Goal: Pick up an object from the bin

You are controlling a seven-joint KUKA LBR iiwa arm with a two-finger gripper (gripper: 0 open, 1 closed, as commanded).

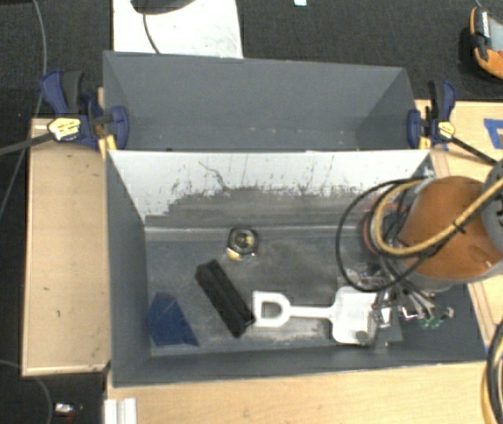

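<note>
At the front of the bin [260, 184] lies a white plastic scoop [308, 314], long axis left-right, looped handle pointing left, blade beside the gripper [382, 314]; we cannot tell whether the gripper is open or closed. We judge the scoop light, rigid and slick, best gripped across its narrow shaft. Farther back lie a black bar [224, 299] and a brass nut [242, 243].

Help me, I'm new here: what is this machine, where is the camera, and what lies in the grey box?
It is a robot arm, orange-covered at the wrist, reaching in from the right. One camera looks down from above, slightly sideways, into a grey metal bin. The arm's pincer is low at the broad end of a white handled tool. Beside that lie a black bar, a blue wedge and a small brass-coloured round piece. Whether anything is gripped cannot be seen.
</note>
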